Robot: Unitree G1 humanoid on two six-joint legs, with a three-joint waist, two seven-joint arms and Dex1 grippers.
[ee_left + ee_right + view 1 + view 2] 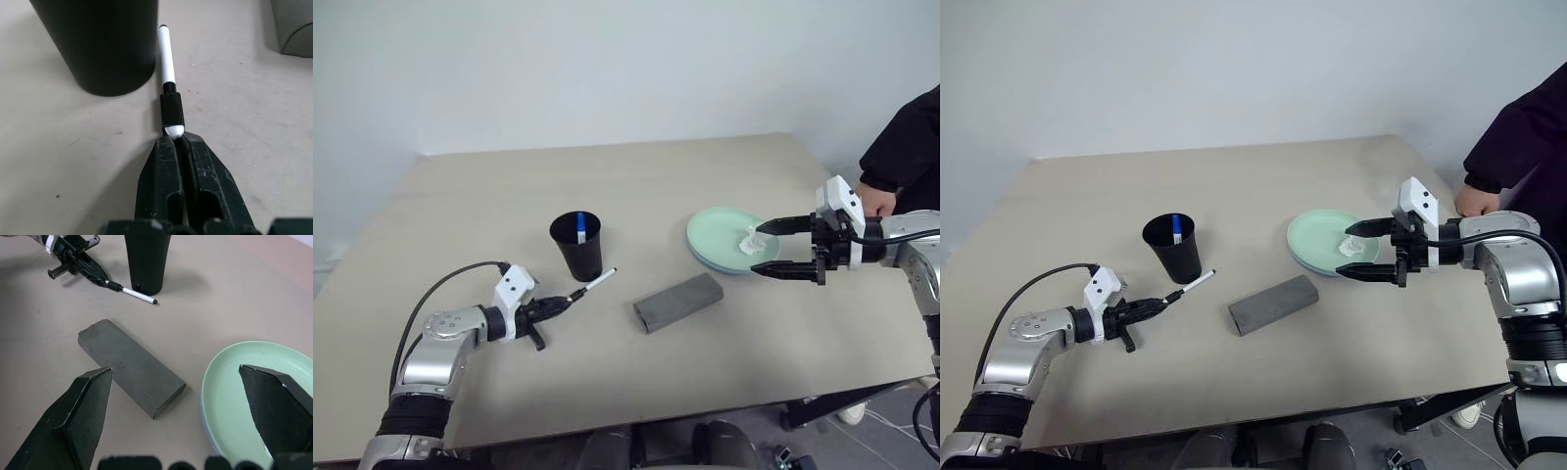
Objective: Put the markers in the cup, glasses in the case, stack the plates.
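Black-capped marker (pixel 592 285) lies low on the tabletop (pixel 705 372), just beside the base of the cup (pixel 577 244). Long axis diagonal: capped end at the left claw (pixel 570 297), which is clamped on the cap; tip points away toward the cup. Blue-capped marker (pixel 580 227) stands inside the cup. Case (pixel 677 302) closed, between cup and plates (pixel 724 240). Right claw (pixel 768 248) wide apart above the plates.

One marker (pixel 580 228) stands in the cup (pixel 578 245), the case (pixel 677 302) between cup and stacked plates (pixel 717 238).
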